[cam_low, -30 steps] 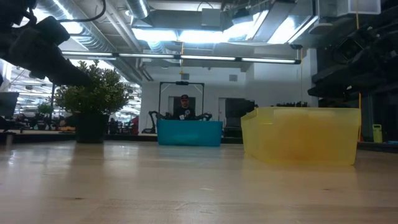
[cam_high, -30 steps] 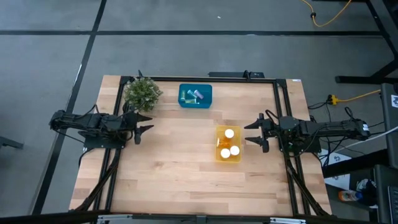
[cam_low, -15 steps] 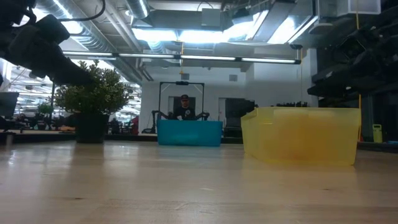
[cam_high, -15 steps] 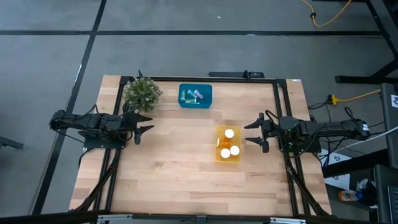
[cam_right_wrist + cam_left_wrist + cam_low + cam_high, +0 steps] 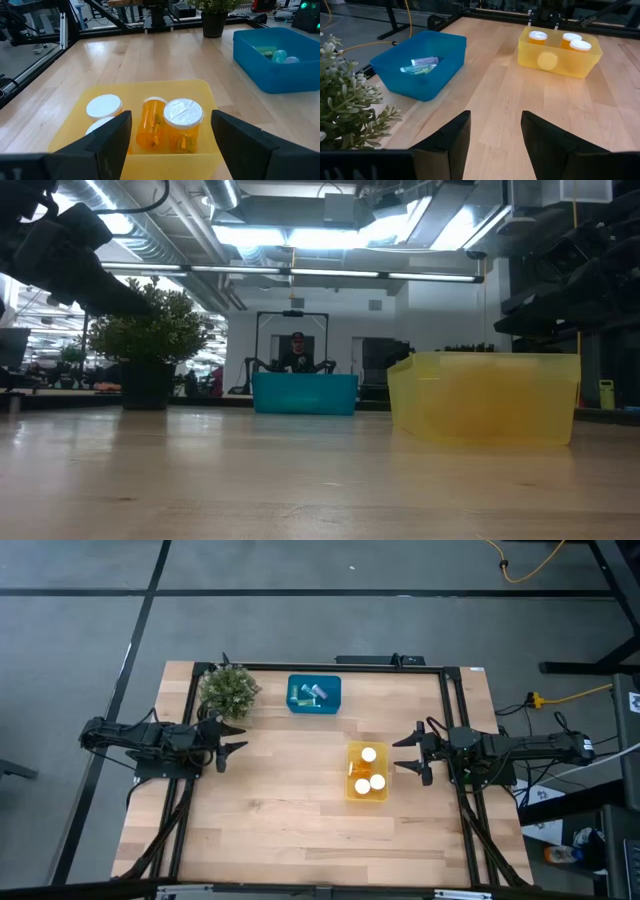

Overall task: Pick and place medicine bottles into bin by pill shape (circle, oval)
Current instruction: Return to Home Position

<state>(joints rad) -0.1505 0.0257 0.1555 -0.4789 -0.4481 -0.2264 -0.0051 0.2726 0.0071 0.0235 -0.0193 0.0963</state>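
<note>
High view: left pincer (image 5: 232,738) and right pincer (image 5: 403,755), both released, reach in from opposite table (image 5: 280,825) edges.

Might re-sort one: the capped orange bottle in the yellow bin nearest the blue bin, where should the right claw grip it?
Probably by its white cap, from straight above: the bottle stands upright and the yellow bin walls off its sides. Another orange bottle sits close beside it; avoid that side.

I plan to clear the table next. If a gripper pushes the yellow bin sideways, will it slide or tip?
Likely it slides: the yellow bin sits low and wide on the wooden table. Three of the orange bottles inside stand upright with gaps, so they may topple.
</note>
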